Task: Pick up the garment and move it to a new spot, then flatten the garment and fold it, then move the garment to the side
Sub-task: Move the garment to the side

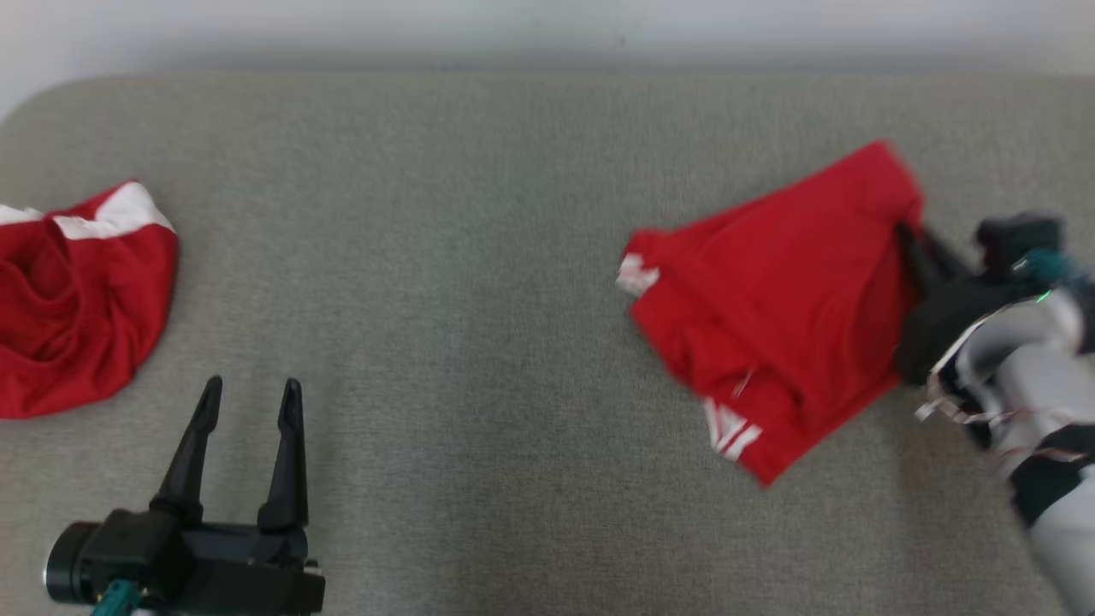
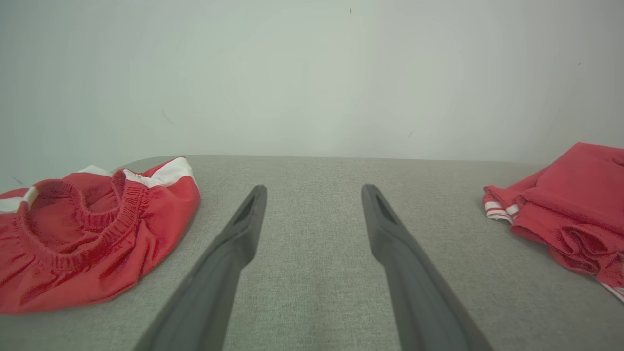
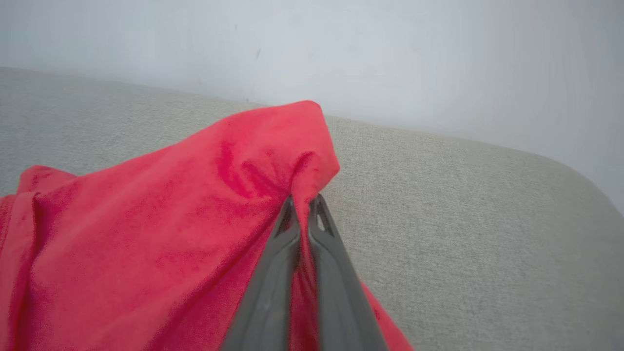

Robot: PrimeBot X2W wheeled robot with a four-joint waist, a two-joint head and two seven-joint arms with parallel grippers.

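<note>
A folded red garment [image 1: 770,316] with white stripes at its hem lies on the right half of the grey table [image 1: 479,257]. My right gripper [image 1: 908,235] is shut on its far right edge. In the right wrist view the two fingers [image 3: 282,253] press together at the gripper [image 3: 302,201], with a peak of the red garment [image 3: 170,219] pulled up between them. My left gripper [image 1: 252,398] stands open at the lower left, with nothing between its fingers. In the left wrist view the left gripper [image 2: 314,192] points across bare table, and the garment [image 2: 570,204] shows at the right edge.
A second red garment [image 1: 77,299] with white panels and an elastic waistband lies crumpled at the table's left edge, also visible as the crumpled garment [image 2: 87,234] left of my left fingers. A pale wall [image 1: 547,26] runs behind the table's far edge.
</note>
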